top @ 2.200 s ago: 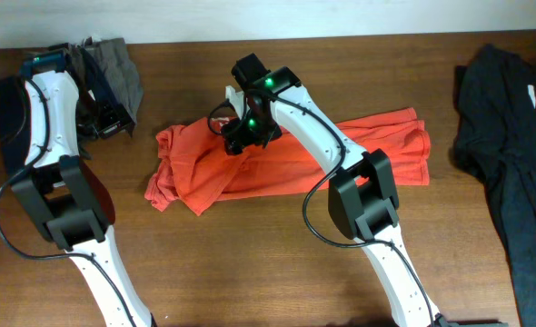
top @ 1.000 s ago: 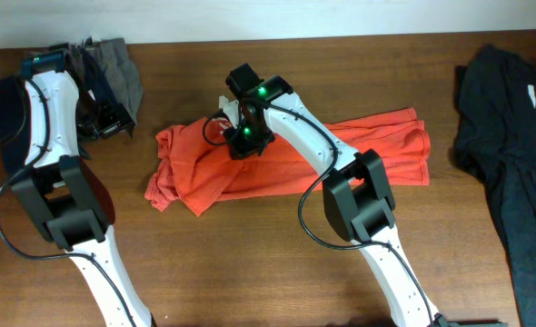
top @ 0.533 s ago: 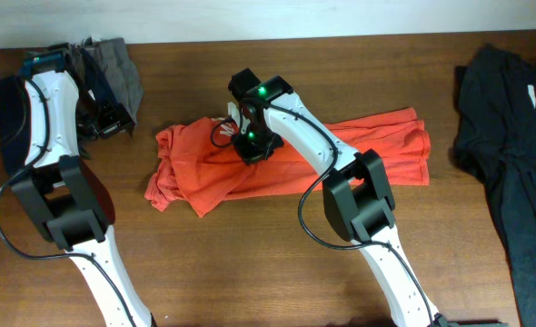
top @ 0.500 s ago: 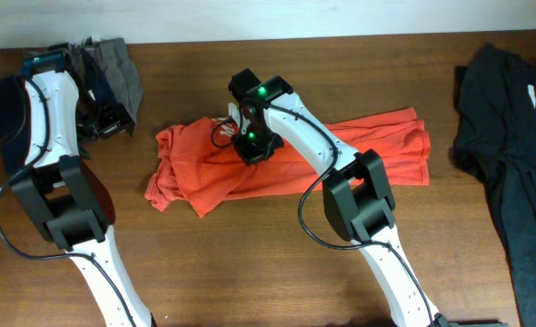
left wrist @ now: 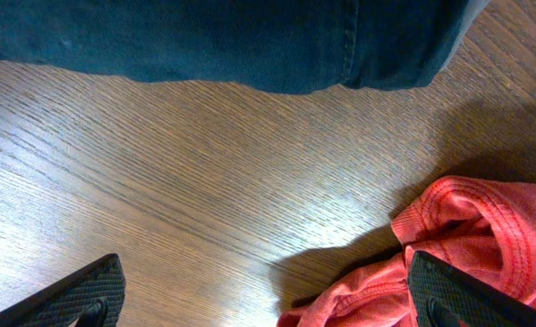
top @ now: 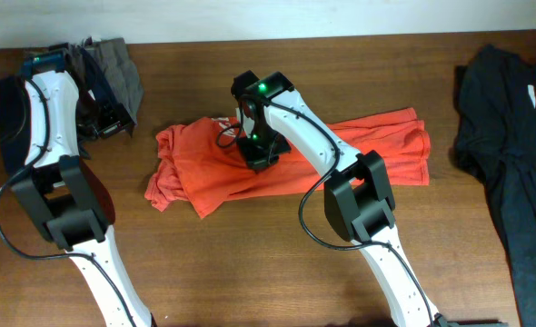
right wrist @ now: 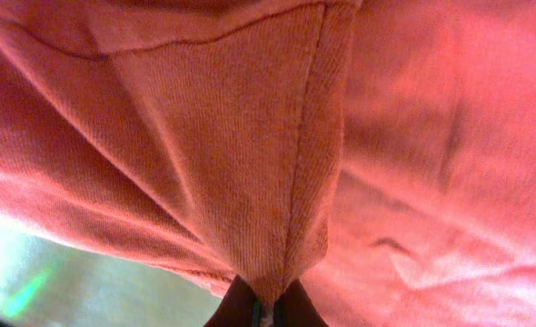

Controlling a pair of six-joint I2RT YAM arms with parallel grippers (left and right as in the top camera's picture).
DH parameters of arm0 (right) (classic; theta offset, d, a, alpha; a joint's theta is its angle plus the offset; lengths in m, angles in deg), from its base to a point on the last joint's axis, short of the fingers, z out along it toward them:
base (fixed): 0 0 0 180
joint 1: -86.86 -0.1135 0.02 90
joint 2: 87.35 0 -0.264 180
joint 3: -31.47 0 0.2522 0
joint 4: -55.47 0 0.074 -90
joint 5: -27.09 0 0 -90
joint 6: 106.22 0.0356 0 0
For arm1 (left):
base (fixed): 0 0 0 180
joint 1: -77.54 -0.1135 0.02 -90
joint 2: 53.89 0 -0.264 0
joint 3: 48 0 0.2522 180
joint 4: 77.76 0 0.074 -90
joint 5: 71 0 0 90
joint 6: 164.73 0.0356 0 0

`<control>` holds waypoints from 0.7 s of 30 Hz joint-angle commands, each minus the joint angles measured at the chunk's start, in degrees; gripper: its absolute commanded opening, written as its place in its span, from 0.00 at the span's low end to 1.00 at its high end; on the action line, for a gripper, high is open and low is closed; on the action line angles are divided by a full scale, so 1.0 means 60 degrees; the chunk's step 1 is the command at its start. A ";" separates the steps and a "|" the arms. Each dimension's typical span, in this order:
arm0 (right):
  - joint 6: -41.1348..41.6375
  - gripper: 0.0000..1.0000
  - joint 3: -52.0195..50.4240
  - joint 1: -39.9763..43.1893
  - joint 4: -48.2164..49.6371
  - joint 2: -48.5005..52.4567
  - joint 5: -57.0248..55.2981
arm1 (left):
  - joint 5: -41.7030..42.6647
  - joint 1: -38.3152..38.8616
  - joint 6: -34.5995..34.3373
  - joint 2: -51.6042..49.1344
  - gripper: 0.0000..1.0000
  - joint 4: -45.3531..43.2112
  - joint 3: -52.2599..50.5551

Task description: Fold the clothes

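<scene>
— While the left gripper (left wrist: 263, 277) hangs wide open over bare table (left wrist: 159, 200) at the upper left of the overhead frame, the right gripper (top: 259, 156) is down on the orange-red T-shirt (top: 368, 145), just left of centre.

— Has it got cloth?

— It has. On the right wrist view the fingertips (right wrist: 295, 315) are pinched tight on a raised ridge of the shirt, with a seam running straight down into them.

— And how does the shirt lie?

— Sideways across the middle of the table. Its long body stretches toward the right of the frame, and the left end is bunched and rumpled. Not a neat fold, by my reading.

— So which step is this?

— I'd call it a short tug to spread the rumpled shirt out, a hold taken nearer the shirt's lower edge. To my eye the next move calls for the right gripper to let go of that layer, staying in place on the shirt.

— Any job for the left arm?

— It's empty, jaws apart. A dark blue garment (left wrist: 204, 36) fills the top of its wrist view, and the shirt's crumpled edge sits at lower right. It could pin that bunched end. A grey garment (top: 123, 73) at upper left and a black garment (top: 513, 154) at the right edge lie in heaps.
</scene>
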 commanded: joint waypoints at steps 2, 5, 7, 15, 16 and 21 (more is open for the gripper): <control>0.0120 0.04 0.0208 -0.0044 -0.0364 -0.0259 0.0244 | 0.0033 -0.0007 -0.0127 0.0168 0.99 -0.0029 -0.0062; 0.0120 0.08 0.0208 -0.0044 -0.0703 -0.0259 0.0601 | 0.0033 -0.0007 -0.0127 0.0168 0.99 -0.0051 -0.0062; 0.0117 0.09 0.0208 -0.0047 -0.0831 -0.0259 0.0663 | 0.0033 -0.0007 -0.0127 0.0168 0.99 -0.0051 -0.0062; 0.0073 0.76 0.0208 -0.0186 -0.0973 -0.0259 0.0656 | 0.0033 -0.0007 -0.0127 0.0168 0.99 -0.0044 -0.0062; 0.0073 0.81 0.0208 -0.0189 -0.0965 -0.0259 0.0652 | 0.0036 -0.0007 -0.0127 0.0168 0.99 -0.0025 -0.0062; 0.0076 0.82 0.0506 -0.0142 -0.1071 -0.0259 0.0586 | 0.0033 -0.0004 -0.0127 0.0168 0.99 -0.0022 -0.0062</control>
